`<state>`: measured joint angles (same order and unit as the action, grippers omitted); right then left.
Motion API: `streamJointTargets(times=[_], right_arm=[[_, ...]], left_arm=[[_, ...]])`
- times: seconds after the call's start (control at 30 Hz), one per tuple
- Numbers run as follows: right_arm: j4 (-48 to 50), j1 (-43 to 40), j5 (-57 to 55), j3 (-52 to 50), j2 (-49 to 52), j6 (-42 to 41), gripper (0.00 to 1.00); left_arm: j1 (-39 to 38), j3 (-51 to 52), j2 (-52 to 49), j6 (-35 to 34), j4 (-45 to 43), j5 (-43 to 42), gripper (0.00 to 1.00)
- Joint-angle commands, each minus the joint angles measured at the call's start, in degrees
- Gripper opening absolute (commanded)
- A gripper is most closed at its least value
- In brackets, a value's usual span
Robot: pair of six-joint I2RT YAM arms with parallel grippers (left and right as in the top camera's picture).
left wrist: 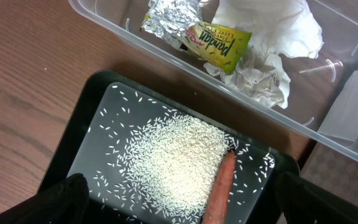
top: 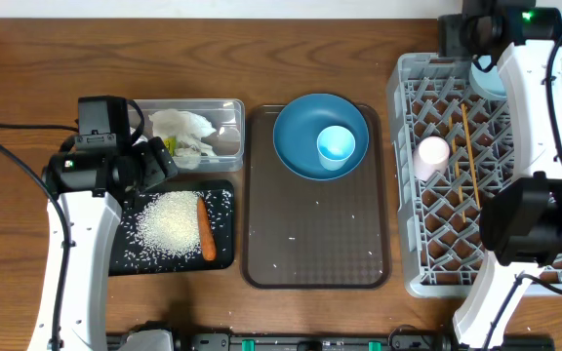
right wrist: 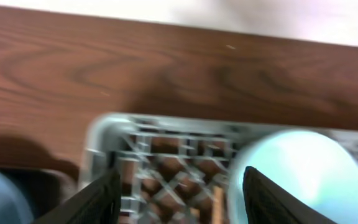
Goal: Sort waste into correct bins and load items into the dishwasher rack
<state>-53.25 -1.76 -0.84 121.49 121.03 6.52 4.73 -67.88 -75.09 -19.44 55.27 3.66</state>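
My left end effector [left wrist: 179,193] hangs released over the black tray [left wrist: 73,134], its two dark fingers spread wide at the bottom corners of the wrist view with nothing between them. In that tray a heap of white rice [left wrist: 173,162] fills the middle, with stray grains scattered around it, and the orange carrot [left wrist: 219,186] lies against the heap's right edge. Just beyond it the clear tub [top: 230,122] holds the crumpled white tissue [left wrist: 272,31] with the yellow snack wrapper [left wrist: 219,43] beside it, some silvery foil showing at the wrapper's end. Mid-table [top: 27,78], the brown serving tray [top: 310,244] carries the round blue plate [top: 296,146] at its far end, the light blue cup [top: 337,146] standing on the plate, and a few loose grains dot the bare tray floor. On the right, the grey dishwasher rack [top: 437,244] already has the pink cup [top: 431,156] lying near its left side and the two chopsticks [top: 468,146] laid just beside it. My right end effector [right wrist: 182,193] sits over the rack's far corner, fingers parted and empty; that view is blurred, and the pale blue bowl [right wrist: 297,165] rests in the rack behind the right finger.
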Motion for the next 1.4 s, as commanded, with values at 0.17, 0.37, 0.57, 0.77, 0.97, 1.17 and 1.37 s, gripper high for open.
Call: streamJointTargets(times=[0.17, 0.37, 0.57, 0.77, 0.97, 1.17, 1.37], right_arm=[[0.1, -2.9, -5.9, -5.4, 1.3, 3.6, 0.54], [5.1, -3.9, -5.6, -12.7, 1.3, 3.6, 0.50], [7.2, -3.8, -0.5, -15.9, 1.2, 3.6, 0.17], [4.2, -4.0, 7.8, -15.4, -1.5, 3.6, 0.01], [1.7, -7.0, 31.3, -15.4, -4.4, 3.6, 0.01], [0.5, -12.8, 54.6, -15.4, -4.7, 5.0, 0.01], [-0.3, -19.2, 69.5, -16.1, -4.7, 7.8, 0.01]], left_arm=[[0.2, -0.6, 0.6, 0.1, 0.1, 0.9, 0.99], [0.2, -0.6, 0.6, 0.1, 0.1, 0.9, 0.99], [0.2, -0.6, 0.6, 0.1, 0.1, 0.9, 0.99], [0.2, -0.6, 0.6, 0.1, 0.1, 0.9, 0.99], [0.2, -0.6, 0.6, 0.1, 0.1, 0.9, 0.99], [0.2, -0.6, 0.6, 0.1, 0.1, 0.9, 0.99], [0.2, -0.6, 0.6, 0.1, 0.1, 0.9, 0.98]])
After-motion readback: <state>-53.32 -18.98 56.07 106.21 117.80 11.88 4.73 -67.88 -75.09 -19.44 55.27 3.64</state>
